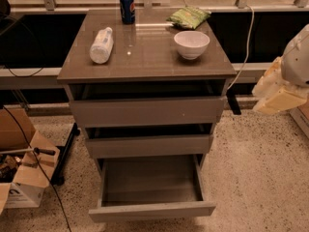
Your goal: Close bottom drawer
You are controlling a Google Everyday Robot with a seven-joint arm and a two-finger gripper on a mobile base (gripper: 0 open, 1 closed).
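Note:
The bottom drawer (152, 210) of the grey cabinet is pulled far out, showing its empty shallow grey box. The middle drawer (148, 145) and the top drawer (147, 111) above it each stand slightly out. My gripper (279, 92) is at the right edge of the view, a white and beige shape at about the height of the top drawer, to the right of the cabinet and apart from it. It holds nothing that I can see.
On the cabinet top (145, 62) lie a plastic bottle (102, 45), a white bowl (191, 43), a blue can (127, 7) and a green snack bag (189, 17). Cardboard boxes (21, 170) and cables sit on the floor at left. A white cable (248, 37) hangs at right.

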